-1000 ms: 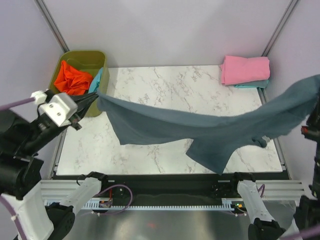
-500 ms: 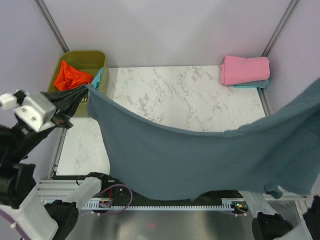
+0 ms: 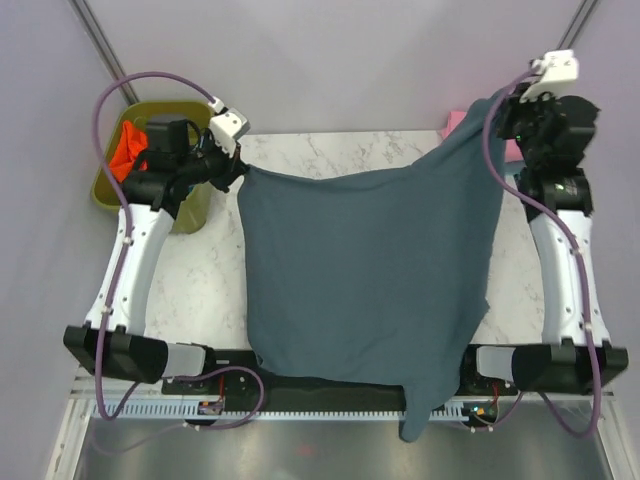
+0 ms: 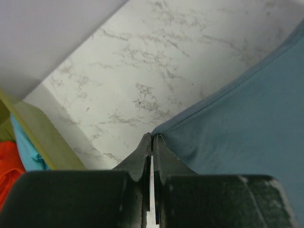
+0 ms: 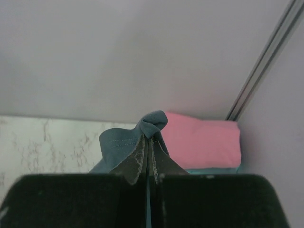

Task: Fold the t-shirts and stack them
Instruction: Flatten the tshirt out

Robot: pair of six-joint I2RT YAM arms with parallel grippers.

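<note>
An olive-green plastic bin [image 3: 108, 186] stands at the upper left of the overhead view, off the left rear corner of a white marble-patterned table top [image 3: 340, 150] veined in grey. In the left wrist view the bin's olive wall runs along the lower left, against the marble edge. Pale lilac walls [image 3: 330, 60] close in the back and both sides, and thin metal posts slant in the upper left [image 3: 100, 45] and upper right [image 3: 560, 45] corners. A slotted light rail [image 3: 300, 408] runs along the table's near edge, with brushed steel [image 3: 300, 455] across the bottom

Matt slate-grey cloth t-shirt [image 3: 370, 270], smooth marble-patterned table [image 3: 340, 150], olive plastic bin [image 4: 45, 140].
</note>
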